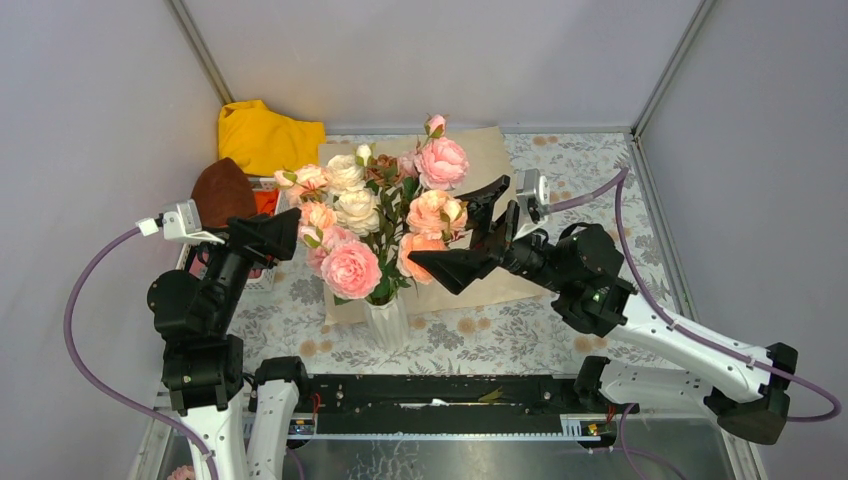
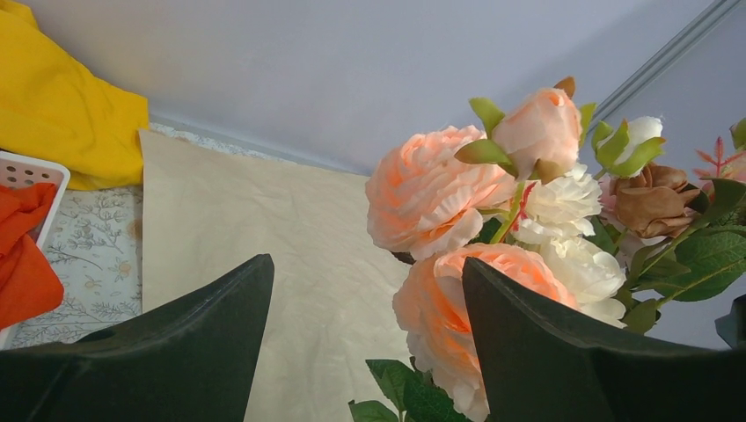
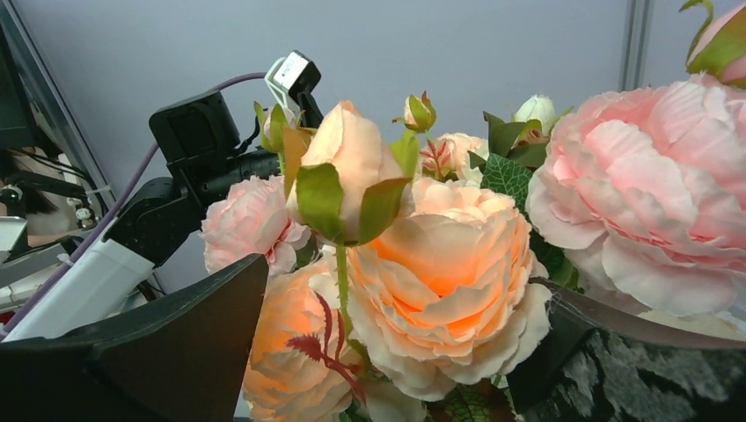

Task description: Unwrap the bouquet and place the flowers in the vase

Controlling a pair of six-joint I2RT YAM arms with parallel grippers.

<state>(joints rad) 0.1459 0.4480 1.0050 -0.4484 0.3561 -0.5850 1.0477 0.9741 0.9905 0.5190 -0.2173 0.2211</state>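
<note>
Tan kraft paper [image 1: 490, 150] is lying flat on the desk [image 1: 590, 180], unwrapped, one sheet showing. One white ribbed vase [image 1: 386, 322] is standing upright at the near edge of that sheet, about mid-desk, and the flowers [image 1: 352, 268] are sitting in it with the stems down its mouth.

I am reading the placing step as done or nearly so. What I am judging to remain is the retreat.

The left fingers [image 1: 265, 240] are hanging spread apart just left of the blooms, gripping nothing. The right fingers [image 1: 455, 268] are standing wide apart on the right, with a peach rose [image 3: 440, 272] sitting in the gap between them. I am seeing no clamp on it.

The next move is calling for both arms to back straight out, right arm first. Snagging a petal or leaf could tip the vase.

I am counting about nine open blooms and five buds, though overlap is making that count loose. Beyond these, one yellow cloth [image 1: 262, 135] is lying at the far left.
</note>
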